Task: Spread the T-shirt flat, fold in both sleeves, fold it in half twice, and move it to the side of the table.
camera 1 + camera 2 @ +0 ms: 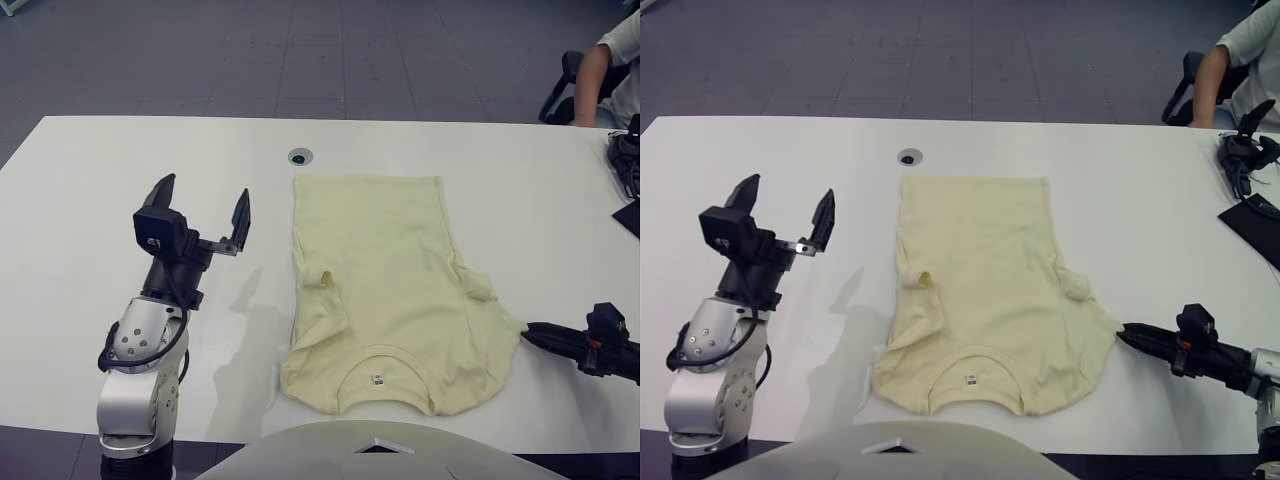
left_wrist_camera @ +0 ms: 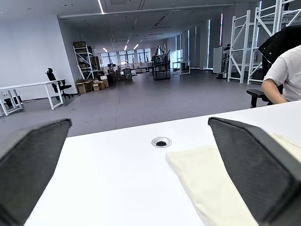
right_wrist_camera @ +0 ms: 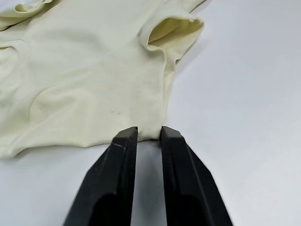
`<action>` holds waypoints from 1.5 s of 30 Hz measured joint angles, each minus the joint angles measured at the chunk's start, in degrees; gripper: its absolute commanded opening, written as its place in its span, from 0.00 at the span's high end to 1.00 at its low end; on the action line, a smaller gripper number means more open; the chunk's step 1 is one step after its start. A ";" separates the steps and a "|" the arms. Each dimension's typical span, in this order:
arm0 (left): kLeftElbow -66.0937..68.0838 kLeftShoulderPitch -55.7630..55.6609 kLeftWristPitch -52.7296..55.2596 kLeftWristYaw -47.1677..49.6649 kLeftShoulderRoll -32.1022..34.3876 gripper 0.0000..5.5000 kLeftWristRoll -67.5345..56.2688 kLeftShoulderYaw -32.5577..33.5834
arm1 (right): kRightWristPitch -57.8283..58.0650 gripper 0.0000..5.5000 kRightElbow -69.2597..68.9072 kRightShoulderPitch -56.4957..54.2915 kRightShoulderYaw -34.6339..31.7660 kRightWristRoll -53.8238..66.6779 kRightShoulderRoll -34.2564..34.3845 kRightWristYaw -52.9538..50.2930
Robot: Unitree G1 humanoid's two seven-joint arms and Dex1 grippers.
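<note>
Gripper (image 3: pixel 149 133) on right arm, barely parted, touches edge of T-shirt (image 3: pixel 89 70).

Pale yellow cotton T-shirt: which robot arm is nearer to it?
Right. The right arm ends at the T-shirt's edge; the left arm stands raised over the white table, apart from it.

Head stereo pair angled down over the table (image 1: pixel 100 200), left wrist low, facing across it, right wrist close on the T-shirt (image 3: pixel 94 70).

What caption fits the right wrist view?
Right pincer at the edge of the pale yellow T-shirt on a white table.
</note>
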 measured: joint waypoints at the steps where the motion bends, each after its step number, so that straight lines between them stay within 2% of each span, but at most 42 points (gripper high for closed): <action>1: 0.00 0.14 0.00 -0.03 -0.04 0.02 0.00 -0.05 | 0.08 0.99 -0.05 0.00 0.01 0.00 0.03 -0.01; 11: 0.58 0.82 -0.73 -0.46 -0.36 0.02 0.60 -1.04 | 2.21 1.00 -1.20 -0.59 -0.49 1.58 0.93 0.11; 15: 1.00 1.85 -1.28 -1.06 -0.33 0.02 0.67 -1.16 | 8.52 1.00 -11.10 1.44 -4.52 10.31 2.02 3.48; 19: 1.02 3.81 -2.44 -2.88 0.13 0.02 1.27 -2.63 | 11.92 1.00 -22.20 3.75 -5.38 14.41 3.21 4.14; 24: -0.28 7.29 -4.17 -7.56 3.04 0.02 4.22 -7.79 | 8.25 1.00 -36.67 8.19 1.44 8.06 6.45 -0.85; 28: -0.17 7.40 -5.15 -7.63 3.07 0.02 4.61 -7.76 | 5.20 1.00 -41.68 9.67 6.11 3.76 8.02 -3.45; 34: 0.56 7.66 -6.30 -7.64 2.85 0.02 5.27 -8.39 | 4.60 0.80 -43.28 8.46 7.38 2.13 8.56 -8.32; 41: 1.47 8.71 -7.57 -8.81 3.05 0.02 6.34 -9.03 | 4.82 0.60 -43.22 9.72 7.15 3.71 8.47 -7.65; 45: 2.90 9.29 -12.78 -10.05 7.10 0.02 11.65 -7.32 | 3.18 0.47 -42.18 9.19 3.86 6.34 8.68 -8.06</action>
